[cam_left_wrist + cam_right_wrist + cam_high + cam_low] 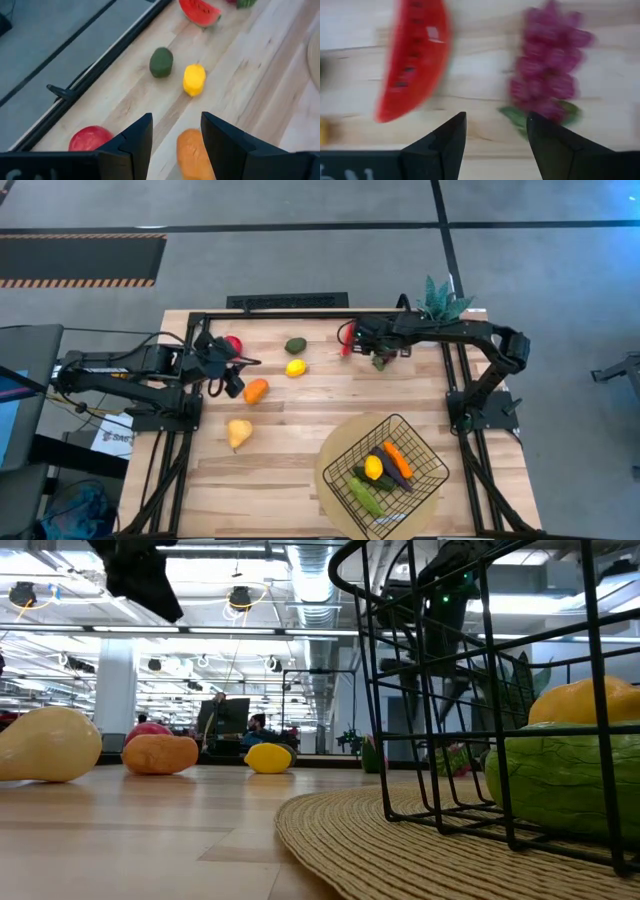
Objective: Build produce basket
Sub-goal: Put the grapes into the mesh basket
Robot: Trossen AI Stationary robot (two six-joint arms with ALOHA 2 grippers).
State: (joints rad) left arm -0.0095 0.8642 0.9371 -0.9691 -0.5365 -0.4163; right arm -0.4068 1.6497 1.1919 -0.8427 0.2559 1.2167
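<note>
Wooden desk (300, 430) near the basket (385, 470), holding five pieces, keeps seven loose while my left tool (175, 135) and right tool (496, 131) gape empty.

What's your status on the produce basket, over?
Left tool open above the orange. Right tool open, between watermelon slice and grapes. Basket partly filled; nothing blocking.

Overhead camera faces down at a slant, covering the whole surface (300, 420) and both arms. Low camera sits at surface level, close against the basket (480, 690), facing level into the room. Left wrist camera looks down over the lemon (194, 79), shared with overhead and low views. Right wrist camera is close above the watermelon (412, 55) and grapes (547, 65).
</note>
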